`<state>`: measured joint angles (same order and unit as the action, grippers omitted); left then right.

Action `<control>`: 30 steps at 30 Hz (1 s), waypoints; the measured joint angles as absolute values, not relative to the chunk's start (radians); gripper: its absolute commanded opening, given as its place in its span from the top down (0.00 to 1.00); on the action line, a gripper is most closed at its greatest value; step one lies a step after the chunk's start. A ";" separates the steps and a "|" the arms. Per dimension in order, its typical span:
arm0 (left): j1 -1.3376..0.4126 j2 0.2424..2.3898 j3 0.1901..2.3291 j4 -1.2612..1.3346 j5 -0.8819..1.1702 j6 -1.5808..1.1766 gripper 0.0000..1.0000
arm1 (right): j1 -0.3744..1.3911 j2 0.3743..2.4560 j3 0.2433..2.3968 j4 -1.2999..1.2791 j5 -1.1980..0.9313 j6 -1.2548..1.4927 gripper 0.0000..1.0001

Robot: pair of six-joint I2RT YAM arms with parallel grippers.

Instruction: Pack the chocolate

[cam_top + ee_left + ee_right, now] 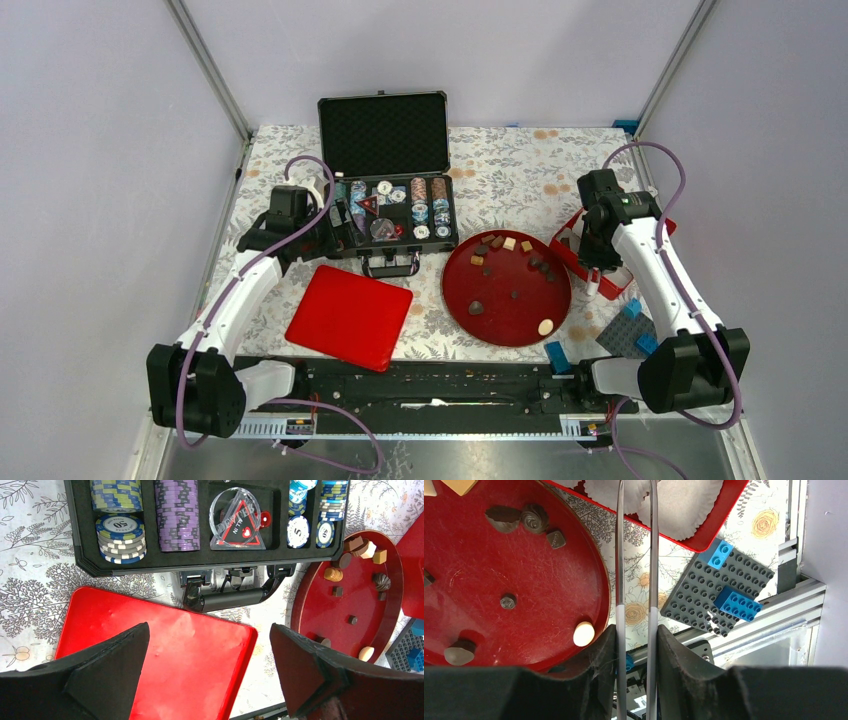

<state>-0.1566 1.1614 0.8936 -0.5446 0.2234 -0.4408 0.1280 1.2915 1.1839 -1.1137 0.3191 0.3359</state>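
Many chocolate pieces point(509, 243) lay loose on the round red plate point(500, 325) in top view, none seen packed | left wrist: left gripper point(208, 630) gaped wide, empty, over the red lid point(175, 660) | right wrist: right gripper point(636, 630) clamped on tweezers point(620, 555), prongs running over paper cups point(684, 500); pieces judged light, smooth, easily marked, so pinch gently across flat sides.

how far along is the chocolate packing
Barely started. Done: nothing looks packed. The chocolate lies scattered on the round red plate, and the paper cups that show in the red tray are empty. In hand: the right hand is shut on metal tweezers; the left hand is open over a flat red square. Left: every piece.
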 measured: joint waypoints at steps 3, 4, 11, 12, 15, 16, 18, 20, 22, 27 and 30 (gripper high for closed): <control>-0.158 1.161 0.894 -0.545 0.220 -0.441 0.01 | 0.128 1.291 1.184 -1.112 0.319 0.335 0.61; -0.158 1.161 0.894 -0.545 0.220 -0.441 0.01 | 0.128 1.291 1.184 -1.112 0.320 0.335 0.60; -0.160 1.161 0.896 -0.545 0.215 -0.441 0.01 | 0.128 1.291 1.184 -1.112 0.320 0.334 0.60; -0.160 1.161 0.896 -0.545 0.214 -0.441 0.01 | 0.128 1.291 1.184 -1.112 0.320 0.334 0.60; -0.160 1.161 0.896 -0.545 0.213 -0.441 0.01 | 0.128 1.291 1.184 -1.112 0.321 0.334 0.60; -0.160 1.161 0.896 -0.545 0.213 -0.441 0.01 | 0.128 1.291 1.184 -1.112 0.321 0.334 0.61; -0.161 1.161 0.897 -0.545 0.212 -0.441 0.01 | 0.128 1.291 1.184 -1.112 0.323 0.334 0.62; -0.162 1.161 0.897 -0.545 0.212 -0.441 0.01 | 0.128 1.288 1.185 -1.113 0.323 0.332 0.64; -0.162 1.161 0.897 -0.545 0.212 -0.441 0.01 | 0.128 1.283 1.201 -1.121 0.323 0.328 0.68; -0.163 1.161 0.897 -0.545 0.212 -0.441 0.01 | 0.132 1.272 1.342 -1.143 0.292 0.308 0.69; -0.163 1.161 0.897 -0.544 0.212 -0.441 0.01 | 0.179 1.264 1.391 -1.143 0.286 0.307 0.69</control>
<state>-0.1631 1.1614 0.8974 -0.5442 0.2119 -0.4408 0.1787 1.2640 1.3911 -1.1431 0.2863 0.3065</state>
